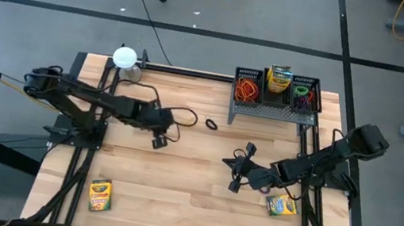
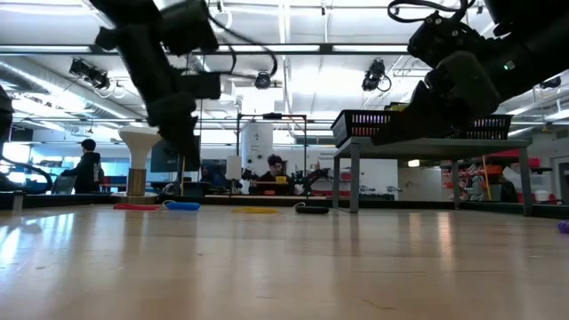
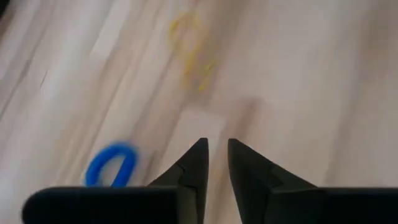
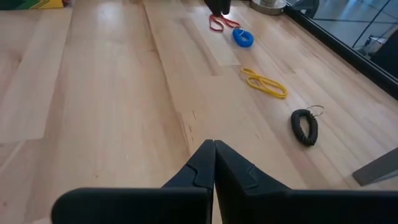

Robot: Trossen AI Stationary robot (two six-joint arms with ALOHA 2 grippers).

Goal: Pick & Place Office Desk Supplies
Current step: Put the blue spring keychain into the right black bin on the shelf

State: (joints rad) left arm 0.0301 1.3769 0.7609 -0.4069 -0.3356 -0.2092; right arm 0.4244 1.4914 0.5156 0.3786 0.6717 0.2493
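Rubber-band loops were seen in several places on the pale wooden table [image 1: 189, 199]: a blue loop [image 3: 112, 167] lay just beside the left gripper [image 3: 216, 152], a flat yellow loop [image 4: 266, 83] lay farther along the boards, and a red loop [image 4: 219, 23] was seen next to the blue one in the right wrist view. A black coiled loop with a small ring [image 4: 305, 127] lay near the black wire-mesh compartment rack [image 1: 276, 100], in which orange, green and purple bands and a yellow-and-green crayon box [image 1: 278, 79] were held. Two more crayon boxes were seen on the table, one near the front left [image 1: 99, 194] and one beside the right arm [image 1: 281, 206]. The left gripper was held over the table with its fingers a narrow gap apart and nothing between them. The right gripper [image 4: 213, 152] was held low over bare wood, fingers pressed together and empty.
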